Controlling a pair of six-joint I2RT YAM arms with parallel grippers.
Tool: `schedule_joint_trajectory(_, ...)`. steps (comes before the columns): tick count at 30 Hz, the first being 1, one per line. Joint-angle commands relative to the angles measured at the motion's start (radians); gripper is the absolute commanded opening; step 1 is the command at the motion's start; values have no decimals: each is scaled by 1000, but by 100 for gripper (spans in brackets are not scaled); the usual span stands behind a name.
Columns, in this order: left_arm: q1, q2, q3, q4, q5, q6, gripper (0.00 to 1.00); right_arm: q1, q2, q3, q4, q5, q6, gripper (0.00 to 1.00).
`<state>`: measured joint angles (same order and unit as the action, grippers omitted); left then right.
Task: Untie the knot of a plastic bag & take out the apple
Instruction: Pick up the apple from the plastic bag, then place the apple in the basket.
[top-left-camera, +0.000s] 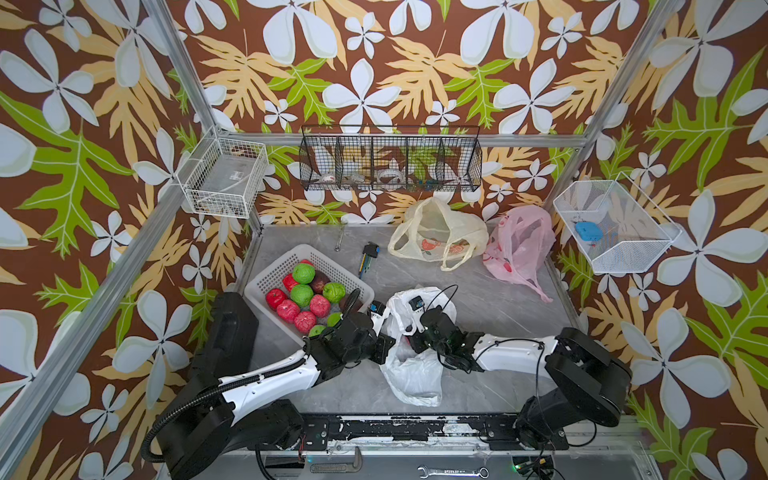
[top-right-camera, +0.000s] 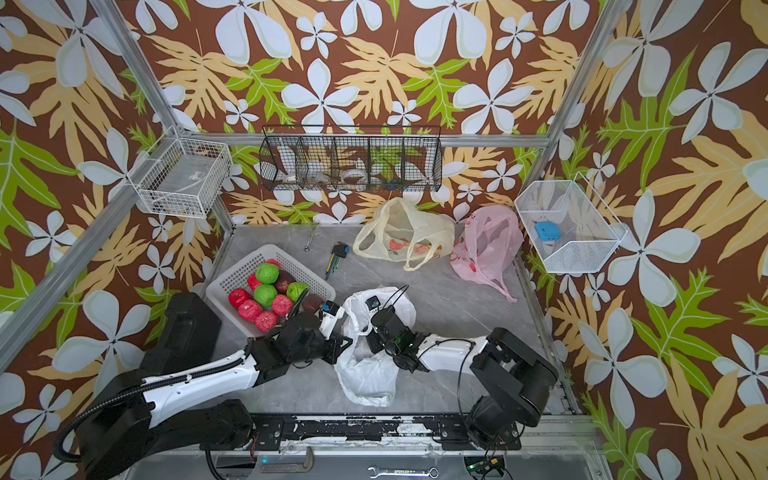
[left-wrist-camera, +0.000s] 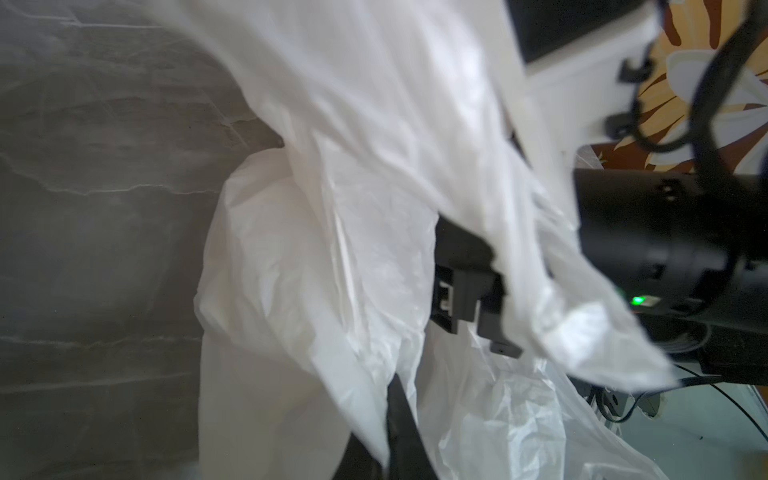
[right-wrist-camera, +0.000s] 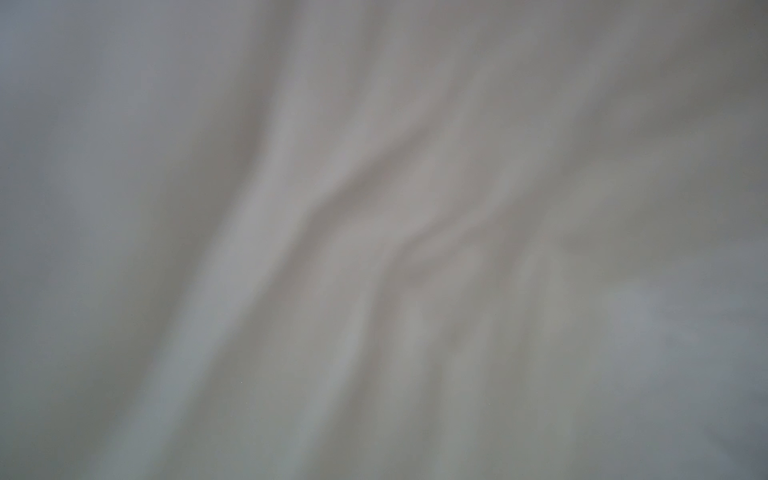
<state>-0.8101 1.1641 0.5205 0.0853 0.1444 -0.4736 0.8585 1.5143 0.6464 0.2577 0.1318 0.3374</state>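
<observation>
1. Left wrist view: the white bag (left-wrist-camera: 332, 249) fills most of it, its film drawn up in a taut sheet toward the camera. That fits the left gripper (top-left-camera: 380, 316) being pressed together on a fold of the rim, lifting it so the mouth stands open.
2. The right gripper (top-left-camera: 415, 313) reaches in from the opposite side. Its black fingers (left-wrist-camera: 469, 291) sit among the folds under the raised sheet. Whether they are spread or pinching anything I cannot tell — film covers the tips.
3. Right wrist view gives only blurred pale plastic from edge to edge, so that camera is right against the film, probably inside the bag.
4. Both top views put the bag directly between the two grippers, its far end slumped on the table (top-left-camera: 498, 299) back toward the arm bases.
5. Apple: a bit of its red shows at the right gripper's fingers. It lies in the bag below the right gripper, mostly hidden by folds.
6. No knot shows. With one tool holding the rim and the other inside, the untying looks done, and reaching for the apple looks like the step in hand.
7. A basket (top-left-camera: 266, 278) of red and green fruit (top-left-camera: 302, 294) sits just beside the left gripper, on its outer side — likely where the apple goes.
8. Risk: the thin film may get caught in the grip along with the apple.
</observation>
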Motion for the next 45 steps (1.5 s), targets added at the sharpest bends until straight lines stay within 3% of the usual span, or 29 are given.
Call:
schedule_joint_trajectory(1, 14, -7, -4, 35, -36, -23, 0, 11, -66, 17, -140, 11, 23, 47)
schedule_joint_trajectory(13, 63, 10, -36, 106, -104, -111, 0, 34, -274, 54, -471, -10, 69, 49)
schedule_joint_trajectory(21, 72, 46, -42, 145, -86, -131, 0, 35, -456, 102, -630, 3, 100, 51)
schedule_joint_trajectory(30, 72, 10, -110, 170, -57, -142, 0, 30, -582, 254, -685, 171, 89, 51)
schedule_joint_trajectory(36, 69, -62, -201, 223, -10, -181, 0, 12, -401, 424, -633, 166, 24, 51)
schedule_joint_trajectory(45, 69, -306, -391, 231, -55, -264, 0, 13, 103, 822, -584, -21, -31, 50)
